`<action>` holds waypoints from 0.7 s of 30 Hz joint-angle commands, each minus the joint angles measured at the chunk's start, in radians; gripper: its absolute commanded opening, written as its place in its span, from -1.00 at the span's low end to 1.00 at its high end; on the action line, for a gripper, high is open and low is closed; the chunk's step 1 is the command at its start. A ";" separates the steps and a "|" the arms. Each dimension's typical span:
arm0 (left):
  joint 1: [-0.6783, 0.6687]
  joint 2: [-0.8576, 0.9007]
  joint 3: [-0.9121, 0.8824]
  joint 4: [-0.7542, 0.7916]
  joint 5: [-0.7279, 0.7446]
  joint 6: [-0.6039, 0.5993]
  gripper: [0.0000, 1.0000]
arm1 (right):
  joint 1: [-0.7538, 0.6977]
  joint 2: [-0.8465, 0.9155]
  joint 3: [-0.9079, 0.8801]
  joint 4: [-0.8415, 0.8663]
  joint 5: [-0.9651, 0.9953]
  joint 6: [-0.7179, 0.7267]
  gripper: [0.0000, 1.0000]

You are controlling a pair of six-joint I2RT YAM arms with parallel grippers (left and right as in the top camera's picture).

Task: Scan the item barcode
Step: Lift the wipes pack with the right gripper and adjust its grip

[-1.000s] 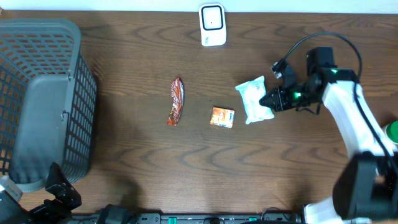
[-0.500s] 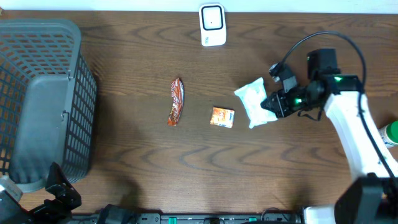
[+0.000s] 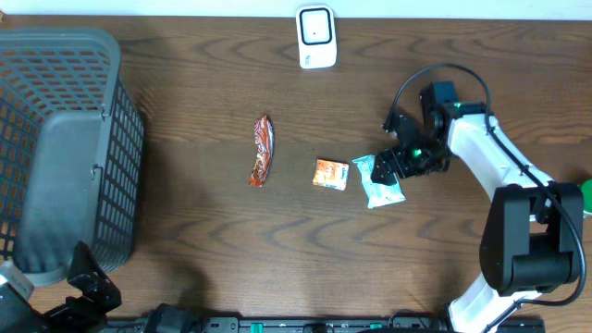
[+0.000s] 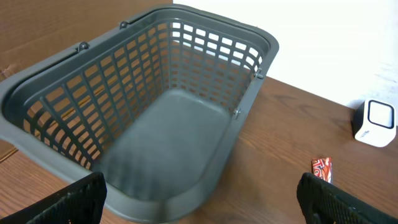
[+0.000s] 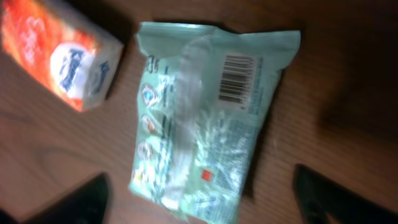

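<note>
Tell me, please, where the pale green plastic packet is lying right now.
In the overhead view, the pale green plastic packet lies on the wooden table right of centre, just right of the small orange tissue pack.

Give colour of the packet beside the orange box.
Pale green packet; best in the right wrist view.

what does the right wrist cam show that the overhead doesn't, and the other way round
Only the right wrist view: the barcode printed on the green pack, facing up and readable as stripes.
Only the overhead view: the grey basket, the white scanner at the far edge, and the red snack wrapper.
Both: the green pack lying on the table with the orange tissue pack close beside it.
</note>
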 commanded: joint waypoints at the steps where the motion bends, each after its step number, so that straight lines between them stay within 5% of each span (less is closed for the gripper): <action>1: 0.001 0.001 0.006 0.000 -0.012 0.013 0.96 | 0.007 -0.010 0.120 -0.067 -0.024 0.099 0.98; 5: 0.001 0.001 0.006 0.000 -0.012 0.013 0.96 | 0.015 -0.010 0.211 -0.253 -0.145 0.243 0.87; 10: 0.001 0.001 0.006 0.000 -0.012 0.013 0.96 | 0.076 -0.008 0.132 -0.256 -0.191 0.302 -0.31; 13: 0.001 0.001 0.006 0.000 -0.012 0.013 0.96 | 0.116 -0.008 0.027 -0.151 -0.157 0.336 -0.59; 21: 0.001 0.001 0.006 0.000 -0.012 0.013 0.96 | 0.201 -0.008 -0.164 0.066 0.027 0.463 -0.69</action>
